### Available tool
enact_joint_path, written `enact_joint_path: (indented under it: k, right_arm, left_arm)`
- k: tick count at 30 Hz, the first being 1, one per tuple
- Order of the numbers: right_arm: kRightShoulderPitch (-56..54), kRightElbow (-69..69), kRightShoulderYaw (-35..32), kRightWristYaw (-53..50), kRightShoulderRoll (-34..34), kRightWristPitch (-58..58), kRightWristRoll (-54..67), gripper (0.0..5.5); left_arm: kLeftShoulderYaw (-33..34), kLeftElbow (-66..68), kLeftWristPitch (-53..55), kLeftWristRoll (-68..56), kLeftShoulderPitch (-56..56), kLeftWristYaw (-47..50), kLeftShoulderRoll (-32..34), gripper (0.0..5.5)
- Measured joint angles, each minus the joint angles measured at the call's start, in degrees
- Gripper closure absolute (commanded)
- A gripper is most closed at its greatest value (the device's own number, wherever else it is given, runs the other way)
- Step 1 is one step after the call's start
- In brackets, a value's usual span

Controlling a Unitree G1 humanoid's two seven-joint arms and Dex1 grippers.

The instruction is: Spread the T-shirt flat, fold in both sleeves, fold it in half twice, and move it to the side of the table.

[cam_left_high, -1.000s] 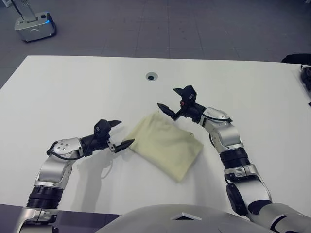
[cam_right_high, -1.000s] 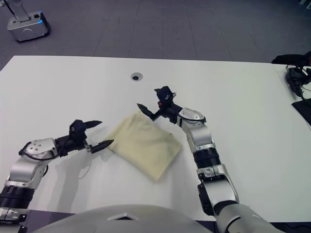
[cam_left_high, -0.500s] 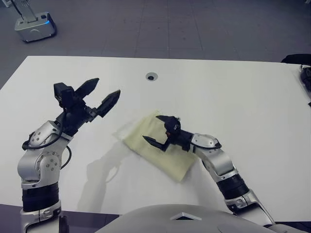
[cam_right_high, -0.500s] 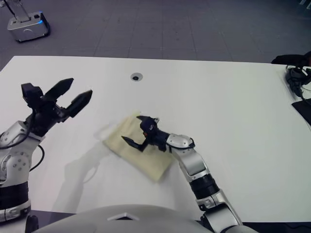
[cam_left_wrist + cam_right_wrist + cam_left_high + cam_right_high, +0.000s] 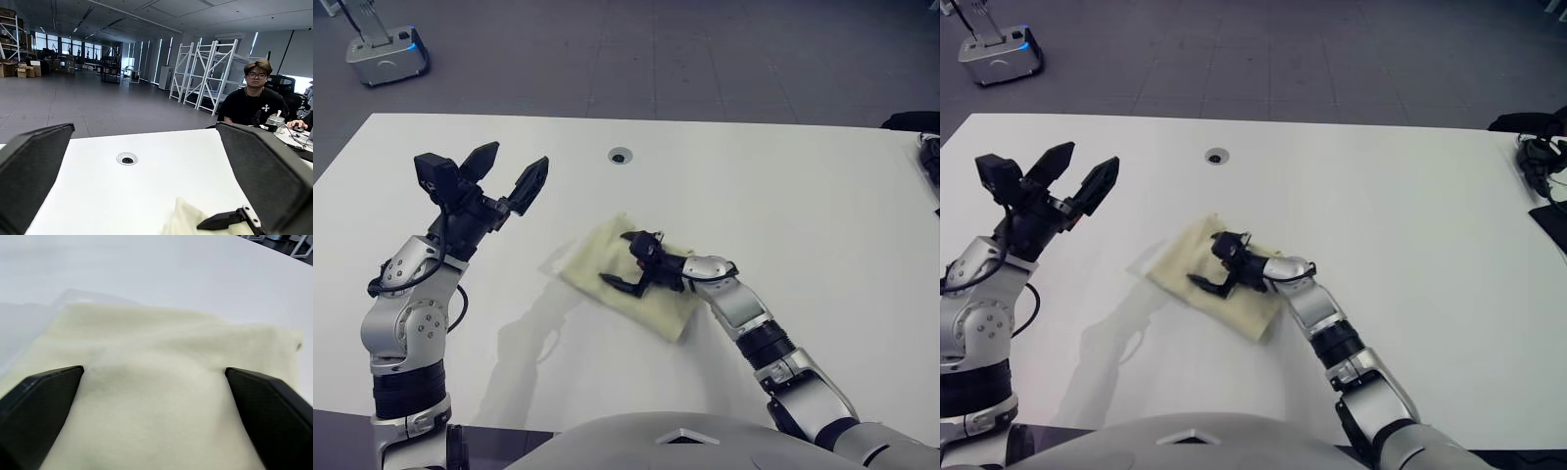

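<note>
Nearest, at the middle of the desk (image 5: 783, 196), the T-shirt (image 5: 651, 304) lies as a compact pale yellow packet, already folded down to a small rectangle set at an angle to the desk's edges. The right end effector (image 5: 615, 258) sits over the middle of the packet. Its two fingers are spread wide with the tips down at the cloth, and it grips nothing. Whether the tips press on the fabric or hang just above it cannot be told.

Left of the packet and well apart from it, the left end effector (image 5: 519, 157) is held up above the desk, its fingers wide apart and empty.

Judging by how the cloth lies, the folds look done and the step in hand is the last one, taking the packet to the side of the desk. That calls for the right fingers to pinch all layers together, or press flat and slide, so the stack does not fan open.

Farther off, a round cable hole (image 5: 621, 155) sits in the desk. Dark gear (image 5: 928, 147) lies at its far right edge, and a grey machine (image 5: 384, 54) stands on the floor beyond. No print or label can be read on the shirt or desk.
</note>
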Motion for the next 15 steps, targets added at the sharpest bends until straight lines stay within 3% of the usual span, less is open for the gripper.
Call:
enact_joint_path:
  k: [10, 15]
  right_arm:
    - [-2.4, 30.2, -23.0, -16.5, -14.0, -19.5, 7.6, 0.11]
    - [-1.8, 37.5, -27.4, -20.7, -15.4, -26.5, 8.1, 0.11]
  left_arm:
    - [-0.7, 0.0, -0.2, 2.0, -0.8, 2.3, -0.4, 0.1]
    - [-1.0, 0.4, -1.3, 2.8, -2.3, 4.1, -2.8, 0.1]
